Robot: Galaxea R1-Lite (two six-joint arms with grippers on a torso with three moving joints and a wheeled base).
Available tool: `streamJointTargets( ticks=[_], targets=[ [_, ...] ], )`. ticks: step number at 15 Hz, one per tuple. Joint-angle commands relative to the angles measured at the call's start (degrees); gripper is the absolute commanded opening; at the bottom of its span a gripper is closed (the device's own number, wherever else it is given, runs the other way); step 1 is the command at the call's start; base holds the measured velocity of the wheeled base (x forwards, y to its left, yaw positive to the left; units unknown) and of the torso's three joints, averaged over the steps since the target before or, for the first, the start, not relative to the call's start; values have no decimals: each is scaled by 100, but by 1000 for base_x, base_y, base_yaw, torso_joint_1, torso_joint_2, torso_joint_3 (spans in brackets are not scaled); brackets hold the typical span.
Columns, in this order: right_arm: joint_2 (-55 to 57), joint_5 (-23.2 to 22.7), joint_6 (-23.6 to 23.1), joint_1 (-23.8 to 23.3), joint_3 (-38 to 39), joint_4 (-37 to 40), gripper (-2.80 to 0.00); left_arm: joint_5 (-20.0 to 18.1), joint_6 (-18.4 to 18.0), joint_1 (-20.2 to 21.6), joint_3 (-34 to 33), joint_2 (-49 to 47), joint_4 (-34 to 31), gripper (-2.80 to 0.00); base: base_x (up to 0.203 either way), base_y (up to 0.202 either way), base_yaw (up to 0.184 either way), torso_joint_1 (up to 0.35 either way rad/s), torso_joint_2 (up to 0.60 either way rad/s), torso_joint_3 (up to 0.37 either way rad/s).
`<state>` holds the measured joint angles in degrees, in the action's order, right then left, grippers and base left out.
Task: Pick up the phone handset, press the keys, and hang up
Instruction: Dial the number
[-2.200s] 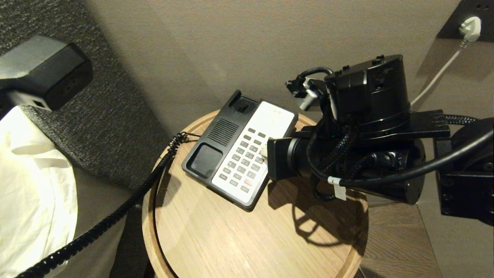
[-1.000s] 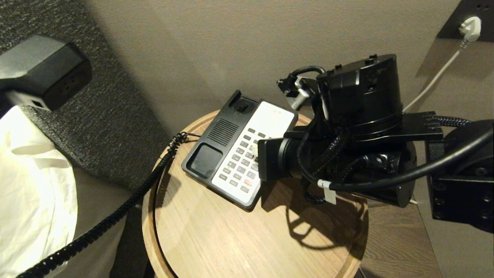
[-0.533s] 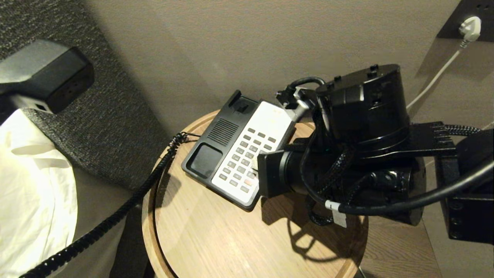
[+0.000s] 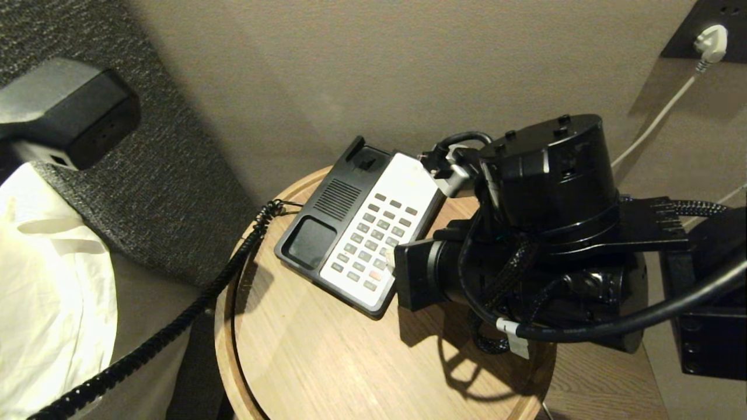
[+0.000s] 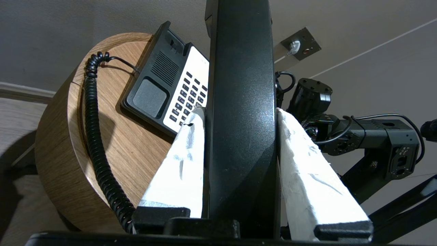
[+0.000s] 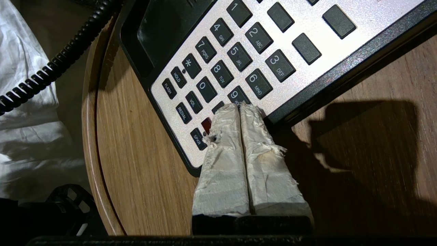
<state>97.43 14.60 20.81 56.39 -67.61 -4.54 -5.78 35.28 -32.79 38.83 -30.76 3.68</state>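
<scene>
Head view: your right arm hides the contact; the long matte-black plastic phone handset (image 4: 70, 114) hangs at far left, clear of the round wooden desk (image 4: 327, 361).

Left wrist view: left gripper (image 5: 239, 119) is clamped on the handset; hold it level.

Right wrist view: right gripper (image 6: 240, 106), fingers together, sits at key 9 of the black-and-white phone base (image 6: 307, 30). Press straight down, lightly.
</scene>
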Motion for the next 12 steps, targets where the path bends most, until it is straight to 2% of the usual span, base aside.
streamJointTargets(
  ticks=[1,12],
  targets=[
    [46,7,11,2,-22,-21,-280,-2,23,1,2,0,2,-280,0,0,0,0,0,0],
    [154,15,-16,-6,-24,-47,-280,-2,23,1,20,26,8,-280,0,0,0,0,0,0]
  ],
)
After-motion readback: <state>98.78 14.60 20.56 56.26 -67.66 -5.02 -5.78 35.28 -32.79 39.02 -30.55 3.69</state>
